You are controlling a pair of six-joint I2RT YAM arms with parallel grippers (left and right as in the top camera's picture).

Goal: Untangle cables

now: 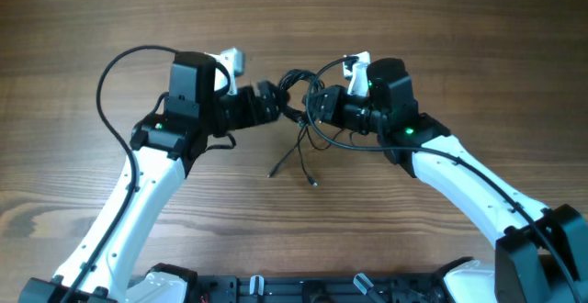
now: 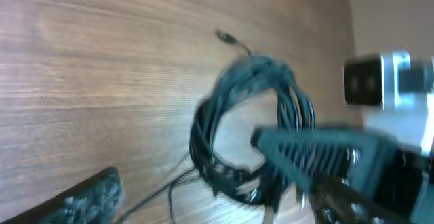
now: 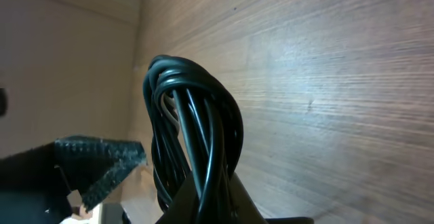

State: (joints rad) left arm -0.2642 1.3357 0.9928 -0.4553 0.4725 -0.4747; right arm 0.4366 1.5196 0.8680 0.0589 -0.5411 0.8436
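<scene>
A brown wooden tabletop (image 1: 459, 46) with fine, straight grain fills the scene under soft, even light. A plain beige wall (image 3: 61, 68) rises beyond its edge.

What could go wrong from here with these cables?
1. The right gripper is shut on the whole bunch of cables, not on one strand, so pulling could tighten the tangle.
2. The left gripper is open at the same bunch. If it closes here, it may catch several loops at once.
3. The loose ends hang above the table and could snag.
</scene>
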